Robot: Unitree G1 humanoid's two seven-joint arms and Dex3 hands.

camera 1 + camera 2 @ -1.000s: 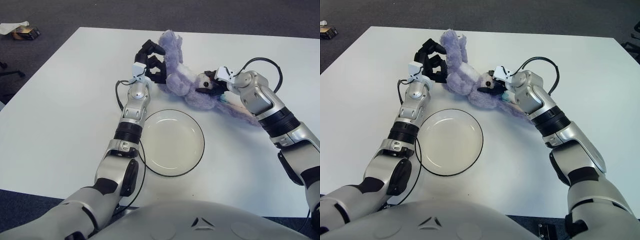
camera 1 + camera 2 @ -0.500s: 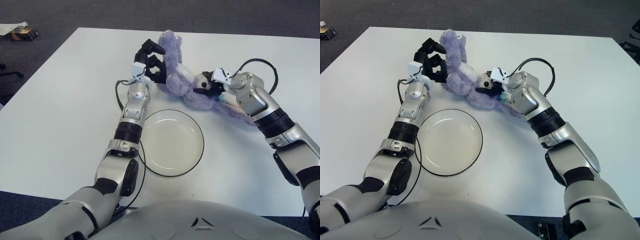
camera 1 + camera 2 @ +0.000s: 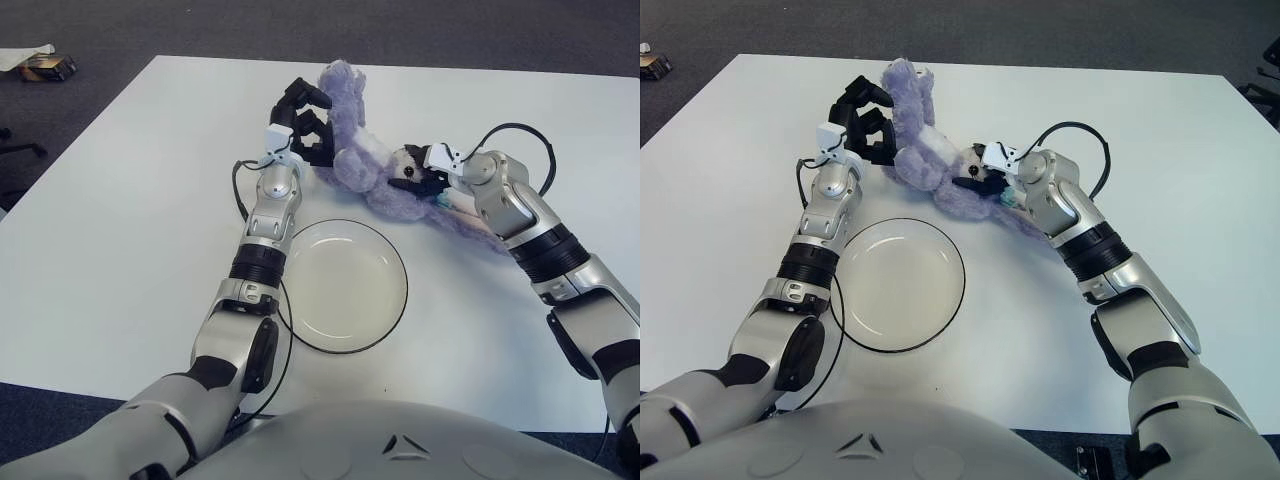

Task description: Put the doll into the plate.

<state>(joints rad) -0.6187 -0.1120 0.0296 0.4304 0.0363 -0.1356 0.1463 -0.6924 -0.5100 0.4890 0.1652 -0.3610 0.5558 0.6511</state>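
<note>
A purple plush doll (image 3: 362,162) lies on the white table (image 3: 130,220), just behind the plate. The plate (image 3: 404,292) is shallow and pale with a dark rim, and holds nothing. My left hand (image 3: 303,126) is at the doll's left side, its black fingers (image 3: 318,152) curled into the plush. My right hand (image 3: 423,172) comes in from the right, with its fingers open around the doll's head beside the pale muzzle (image 3: 404,160). The doll's lower part (image 3: 1025,222) runs under my right forearm and is partly hidden.
A small teal tag (image 3: 1008,199) shows on the doll near my right wrist. A black cable (image 3: 515,130) loops over the right forearm. On the dark floor off the far left corner lies a small object (image 3: 45,64). The table's left edge slants away.
My right forearm and wrist have hardly moved. The left hand, the doll and the plate have hardly moved.
</note>
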